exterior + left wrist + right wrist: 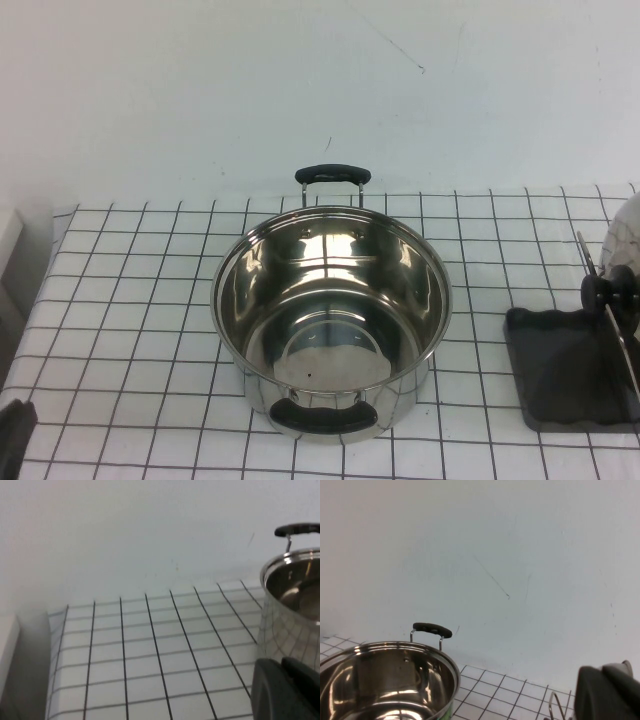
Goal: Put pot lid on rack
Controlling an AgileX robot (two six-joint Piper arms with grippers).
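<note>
Near handle of pot (330,320) sits closest to the high camera; pot open, empty, mid-table on the checked cloth (130,300), no lid on it

Rack (560,375) at the table's right edge, well apart from pot. Lid (605,300) already stands on edge in the rack, leaning on the wire stand, black knob (600,291) facing the pot; partly cut off by the high view's edge. Judged: placement essentially done, only release check and arm retreat left, if that

Right gripper (607,692): dark bulk only, in its wrist view, above the rack's wire; fingers shut, no hold visible

Left gripper (15,435) parked low at the table's near left corner, beside pot in its wrist view; shut, empty
</note>
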